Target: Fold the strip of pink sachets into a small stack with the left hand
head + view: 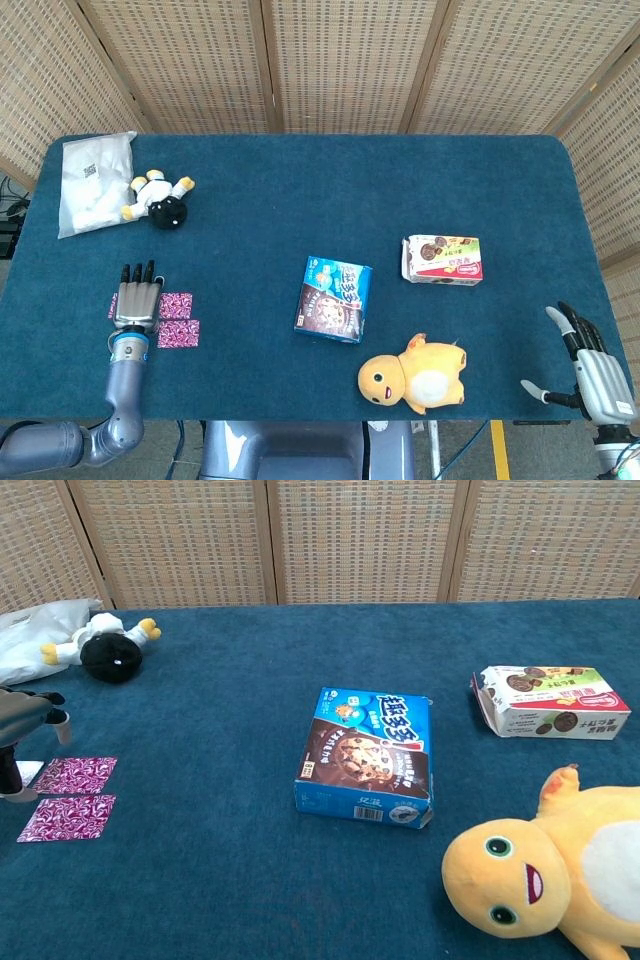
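Observation:
The strip of pink sachets (pixel 177 319) lies flat near the table's front left; two patterned squares (pixel 72 795) show one behind the other. My left hand (pixel 136 300) is over the strip's left end with its fingers stretched out towards the far side. It covers whatever part of the strip lies under it. In the chest view the left hand (pixel 22 720) is at the frame's left edge, and its thumb hangs down next to a white sachet corner (pixel 30 770). My right hand (pixel 592 366) hangs open off the table's front right corner.
A blue cookie box (pixel 334 299) lies mid-table, with a yellow plush toy (pixel 416 375) in front of it. A small snack box (pixel 443 259) is to the right. At the far left are a black-and-white plush toy (pixel 161 197) and a white bag (pixel 94 180).

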### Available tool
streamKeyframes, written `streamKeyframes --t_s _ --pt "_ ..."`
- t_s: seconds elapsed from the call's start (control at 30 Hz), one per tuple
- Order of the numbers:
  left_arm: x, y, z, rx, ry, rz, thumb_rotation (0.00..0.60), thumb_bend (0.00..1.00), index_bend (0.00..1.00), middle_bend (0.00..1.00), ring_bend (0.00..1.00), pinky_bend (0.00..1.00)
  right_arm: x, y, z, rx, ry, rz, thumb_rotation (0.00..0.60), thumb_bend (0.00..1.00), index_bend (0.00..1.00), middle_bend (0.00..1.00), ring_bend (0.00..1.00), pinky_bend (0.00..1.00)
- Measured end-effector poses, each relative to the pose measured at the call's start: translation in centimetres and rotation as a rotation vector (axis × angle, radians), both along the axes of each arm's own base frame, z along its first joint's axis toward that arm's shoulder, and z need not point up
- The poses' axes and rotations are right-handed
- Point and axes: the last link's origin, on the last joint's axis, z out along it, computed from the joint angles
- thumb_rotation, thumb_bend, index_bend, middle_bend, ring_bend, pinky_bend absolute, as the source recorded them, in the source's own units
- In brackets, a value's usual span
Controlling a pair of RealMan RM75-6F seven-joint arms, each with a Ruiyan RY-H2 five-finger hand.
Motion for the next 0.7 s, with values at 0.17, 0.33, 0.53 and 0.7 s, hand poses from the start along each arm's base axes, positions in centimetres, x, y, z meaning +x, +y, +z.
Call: streamKeyframes --t_s 0.17,0.33,0.53,0.7 --pt "-0.12 0.20 0.06 0.004 0.007 0.003 0.600 0.26 0.28 0.00 0.00 0.00 0.00 0.01 -0.02 0.001 0.001 0.001 0.600 0.11 0.04 0.00 0.00 0.00" --pt "0.02 0.44 0.10 0.007 0.007 0.002 0.600 0.27 0.28 0.00 0.00 0.00 0.02 0.00 -0.09 0.003 0.003 0.002 0.600 0.10 0.04 0.00 0.00 0.00" --pt "0.16 0.67 -0.16 -0.003 0.002 0.014 0.600 0.26 0.28 0.00 0.00 0.00 0.04 0.01 -0.09 0.002 0.003 0.001 0.600 0.11 0.04 0.00 0.00 0.00" --pt "0.27 0.74 -0.26 -0.010 0.005 0.012 0.600 0.26 0.28 0.00 0.00 0.00 0.00 -0.01 -0.06 0.002 0.000 -0.001 0.600 0.11 0.04 0.00 0.00 0.00"
